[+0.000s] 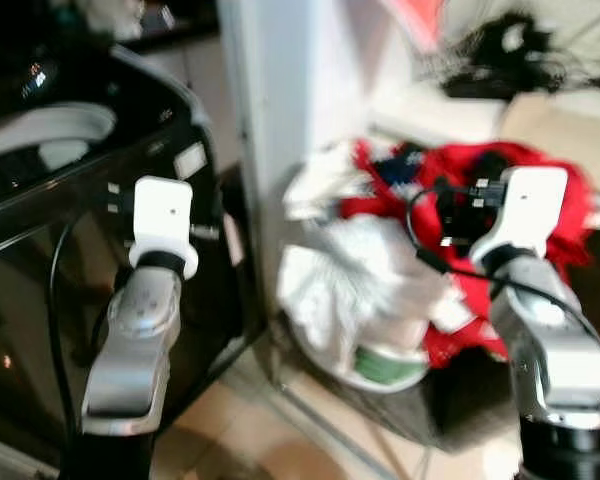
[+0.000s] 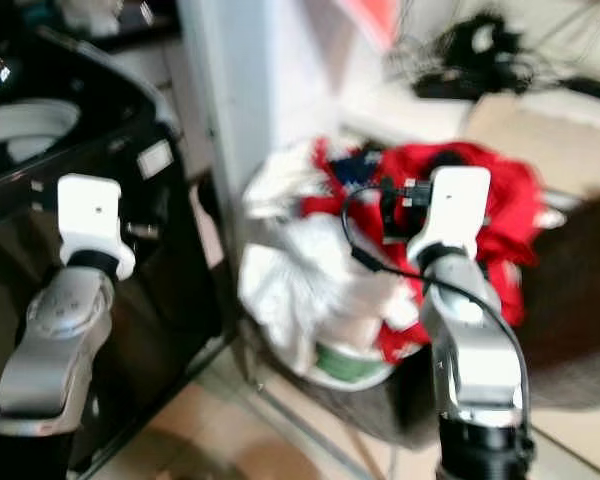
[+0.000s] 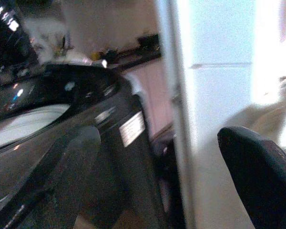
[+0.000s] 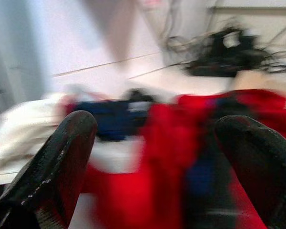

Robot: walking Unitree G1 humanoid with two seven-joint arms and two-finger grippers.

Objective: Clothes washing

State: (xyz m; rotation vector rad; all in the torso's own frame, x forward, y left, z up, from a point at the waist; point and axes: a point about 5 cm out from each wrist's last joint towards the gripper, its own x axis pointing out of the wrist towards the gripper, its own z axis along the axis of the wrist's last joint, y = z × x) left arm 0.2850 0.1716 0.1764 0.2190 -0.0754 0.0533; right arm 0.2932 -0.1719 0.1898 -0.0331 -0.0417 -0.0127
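A black top-loading washing machine (image 1: 40,230) stands at the left, and its white drum opening (image 1: 50,135) shows on top. Right of it, a laundry basket (image 1: 385,368) is heaped with white clothes (image 1: 350,270), a red garment (image 1: 460,160) and a blue piece (image 4: 114,117). My left arm (image 1: 140,320) is raised in front of the washer. In the left wrist view, the left gripper (image 3: 162,157) is open and empty, facing the washer's corner. My right arm (image 1: 545,330) is raised before the basket. The right gripper (image 4: 157,143) is open, a little short of the red and blue clothes.
A white column or wall edge (image 1: 270,100) rises between the washer and the basket. Behind the basket, a tangle of black cables (image 1: 505,55) lies on a pale surface. Beige tiled floor (image 1: 270,420) runs below. The views are blurred.
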